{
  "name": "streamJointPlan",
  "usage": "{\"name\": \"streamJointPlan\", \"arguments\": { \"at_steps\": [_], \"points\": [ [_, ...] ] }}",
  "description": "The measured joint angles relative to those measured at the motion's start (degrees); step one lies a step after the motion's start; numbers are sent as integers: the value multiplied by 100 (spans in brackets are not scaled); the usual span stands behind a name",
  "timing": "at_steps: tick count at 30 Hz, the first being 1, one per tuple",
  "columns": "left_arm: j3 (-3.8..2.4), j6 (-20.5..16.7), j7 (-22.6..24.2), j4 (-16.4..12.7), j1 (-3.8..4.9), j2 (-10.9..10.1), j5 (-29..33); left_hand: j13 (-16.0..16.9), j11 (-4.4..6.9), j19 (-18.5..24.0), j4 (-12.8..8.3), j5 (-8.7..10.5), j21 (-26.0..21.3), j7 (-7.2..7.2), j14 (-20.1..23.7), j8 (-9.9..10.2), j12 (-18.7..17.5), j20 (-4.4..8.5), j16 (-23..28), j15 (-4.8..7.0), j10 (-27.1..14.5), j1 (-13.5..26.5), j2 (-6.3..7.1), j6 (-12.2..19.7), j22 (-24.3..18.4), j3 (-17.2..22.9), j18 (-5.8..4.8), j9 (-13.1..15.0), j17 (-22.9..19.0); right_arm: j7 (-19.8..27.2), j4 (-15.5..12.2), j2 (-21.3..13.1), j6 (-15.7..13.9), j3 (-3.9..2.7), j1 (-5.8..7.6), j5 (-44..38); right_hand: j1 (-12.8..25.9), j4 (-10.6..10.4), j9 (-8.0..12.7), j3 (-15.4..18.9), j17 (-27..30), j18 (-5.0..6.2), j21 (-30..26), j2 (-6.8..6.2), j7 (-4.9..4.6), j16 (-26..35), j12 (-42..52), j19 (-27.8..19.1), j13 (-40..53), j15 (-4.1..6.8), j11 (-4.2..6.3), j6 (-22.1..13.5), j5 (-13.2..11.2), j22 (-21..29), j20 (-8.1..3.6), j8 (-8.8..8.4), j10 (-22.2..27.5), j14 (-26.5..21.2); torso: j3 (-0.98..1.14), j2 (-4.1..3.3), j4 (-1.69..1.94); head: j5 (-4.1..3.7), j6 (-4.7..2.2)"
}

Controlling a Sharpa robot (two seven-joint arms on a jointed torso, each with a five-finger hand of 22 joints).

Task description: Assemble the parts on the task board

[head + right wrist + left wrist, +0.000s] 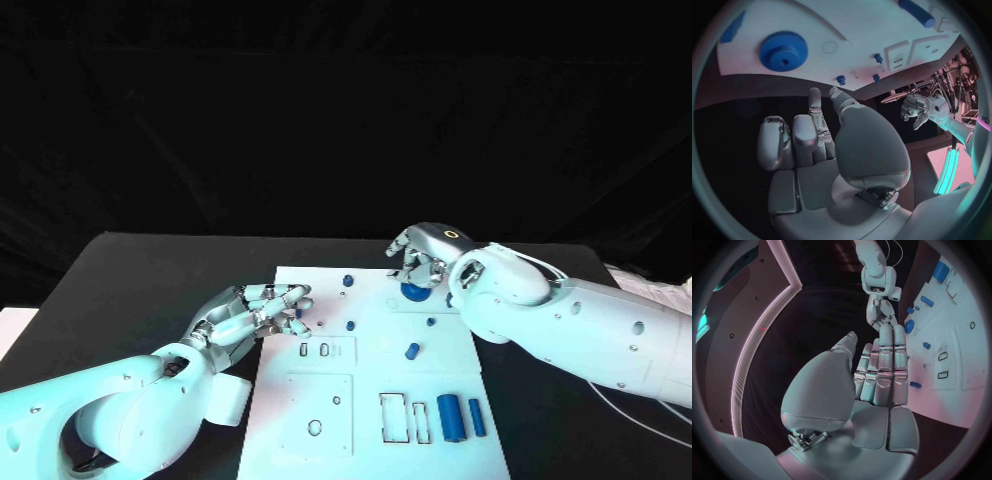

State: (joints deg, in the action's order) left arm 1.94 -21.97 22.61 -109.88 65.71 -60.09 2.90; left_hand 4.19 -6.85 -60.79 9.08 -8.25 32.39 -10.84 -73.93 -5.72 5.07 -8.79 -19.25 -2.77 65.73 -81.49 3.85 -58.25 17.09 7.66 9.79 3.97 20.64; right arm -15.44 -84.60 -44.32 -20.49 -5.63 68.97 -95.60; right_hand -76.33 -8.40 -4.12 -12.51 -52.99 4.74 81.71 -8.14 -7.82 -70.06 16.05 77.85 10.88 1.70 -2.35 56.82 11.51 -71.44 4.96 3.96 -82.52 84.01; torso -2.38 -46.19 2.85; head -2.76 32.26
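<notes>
**Q:** Where do things stand?

**A:** My right hand (421,256) hovers at the far edge of the task board (361,400), just above the blue gear (783,50) lying there. Its fingers are loosely apart and hold nothing. My left hand (260,312) sits at the board's left edge, fingers nearly straight and side by side, nothing in them either.

**Q:** What could go wrong?

**A:** The gear is flat and low, so I judge a grasp from above could slide off its toothed rim or push it across the white board instead of lifting it. If I come down off-centre, my fingers may jam on the board first.

**Q:** Anything in the way?

**A:** Small blue pegs (348,281) stand near the gear, close enough to knock. Further towards me lie a short blue piece (413,351) and two long blue bars (450,417) beside open slots (392,417). The black tabletop (130,290) surrounds it all; my own right arm covers the board's right edge.
</notes>
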Motion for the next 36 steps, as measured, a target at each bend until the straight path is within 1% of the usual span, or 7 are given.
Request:
{"name": "streamJointPlan", "arguments": {
  "at_steps": [1,3,5,9,12,14,36],
  "points": [
    [0,0,0,3,0,-2,0,0,0,0,0,0,0,0,0,0,0,0,0,0,0,0,0,0,0,0,0,0,0,-13,-74,-159,0,-13,0,175,35,-35,-4,92,-384,-32,66,-35,38,-246,414,92,409,42,47,22,72,-126,-46,0,-92,1,7,7,-12,1,-1],
    [0,1,0,9,0,-3,0,0,0,0,0,0,22,0,0,0,0,0,0,0,0,0,0,0,1,0,1,0,1,-39,-161,-357,12,-25,0,433,29,-97,-5,320,-1150,-87,203,-91,60,-733,2299,268,2471,58,90,38,183,-310,-90,22,-110,1,18,23,-42,7,-2],
    [0,2,0,17,0,-3,0,0,0,0,0,0,22,0,0,0,0,0,0,0,0,0,0,0,5,0,0,0,5,-79,-225,-505,41,-34,-3,694,-73,-209,-5,635,-1718,-171,325,-72,68,-1101,4218,405,4553,58,50,27,225,-349,-74,44,79,1,32,34,-73,19,-5],
    [0,7,-1,31,1,3,0,0,0,0,0,0,22,0,0,0,0,0,0,0,0,0,0,0,5,0,0,0,5,-161,-294,-646,135,-40,-14,976,-155,-371,-5,922,-2172,-171,447,41,31,-1387,5825,566,6259,-7,-49,-9,225,-352,6,44,-113,0,61,43,-117,38,-1],
    [0,11,-2,41,1,12,0,0,0,0,0,0,22,0,0,0,0,0,0,0,0,0,0,0,5,0,0,0,4,-224,-254,-681,215,-41,-30,1029,-176,-416,-5,1017,-2196,-172,473,79,-17,-1473,6158,587,6400,-30,-52,-58,238,-351,27,44,-133,-9,74,46,-131,25,9],
    [0,15,-3,50,1,20,0,0,0,0,0,0,22,0,0,0,0,0,0,0,0,0,0,0,5,0,0,0,4,-268,-191,-662,272,-42,-49,1023,-176,-425,-1,1053,-2196,-261,505,79,-35,-1499,6266,587,6407,-48,-52,-75,259,-351,27,44,-133,1,75,48,-135,13,14],
    [1,43,-17,109,0,74,0,0,0,0,0,0,22,0,0,0,0,0,0,0,0,0,0,0,4,0,0,0,3,-421,255,-103,512,-35,-220,648,-299,-480,-3,1108,-2195,-261,589,197,-37,-1638,6754,607,6406,-69,-67,-73,259,-349,48,68,-148,-19,73,42,-120,8,62]
  ]
}}
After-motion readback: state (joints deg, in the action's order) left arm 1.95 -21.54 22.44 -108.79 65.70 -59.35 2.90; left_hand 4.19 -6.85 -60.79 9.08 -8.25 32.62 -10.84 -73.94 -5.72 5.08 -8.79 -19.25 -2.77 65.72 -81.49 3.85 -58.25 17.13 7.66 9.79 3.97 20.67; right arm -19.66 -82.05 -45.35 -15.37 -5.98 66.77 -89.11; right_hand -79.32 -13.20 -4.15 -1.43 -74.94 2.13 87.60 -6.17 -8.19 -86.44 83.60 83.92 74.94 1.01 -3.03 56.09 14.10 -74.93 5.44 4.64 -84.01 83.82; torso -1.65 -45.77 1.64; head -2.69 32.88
